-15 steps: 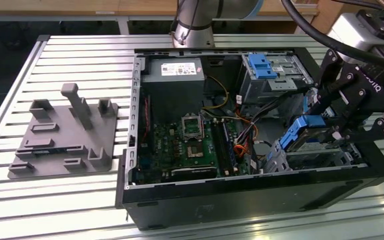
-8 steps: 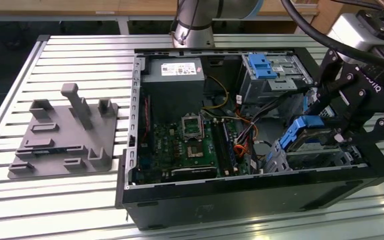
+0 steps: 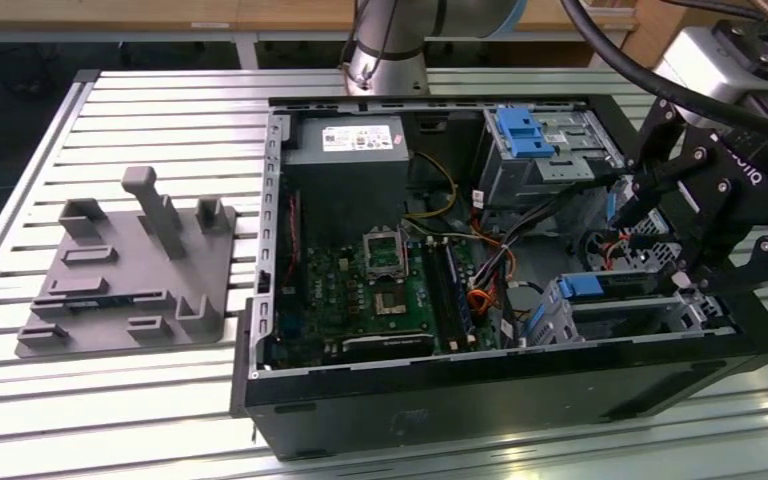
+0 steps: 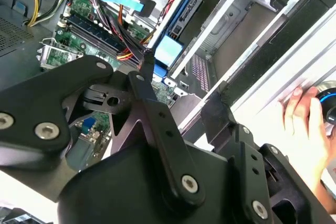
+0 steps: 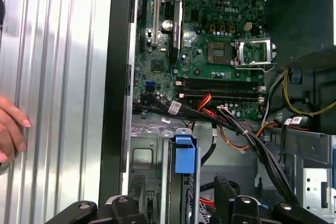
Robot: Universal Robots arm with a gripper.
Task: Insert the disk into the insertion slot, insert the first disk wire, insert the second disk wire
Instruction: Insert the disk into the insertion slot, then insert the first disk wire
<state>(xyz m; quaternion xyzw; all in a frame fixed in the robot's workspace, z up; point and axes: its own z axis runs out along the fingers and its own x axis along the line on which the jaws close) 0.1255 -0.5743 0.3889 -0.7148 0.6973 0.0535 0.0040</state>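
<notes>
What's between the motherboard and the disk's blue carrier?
A bundle of black, red and orange wires crosses that gap, as seen in the first wrist view.

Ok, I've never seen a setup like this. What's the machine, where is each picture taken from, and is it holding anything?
It is one robot arm working over an open computer case on a slatted metal table. The exterior view looks on from off the arm. Both wrist views ride on the arm and look past its black gripper. The gripper is open and holds nothing. Its fingers stand either side of the disk, whose blue carrier sits in the insertion slot. A grey plastic fixture lies beside the case, and a person's hand is over the table.
</notes>
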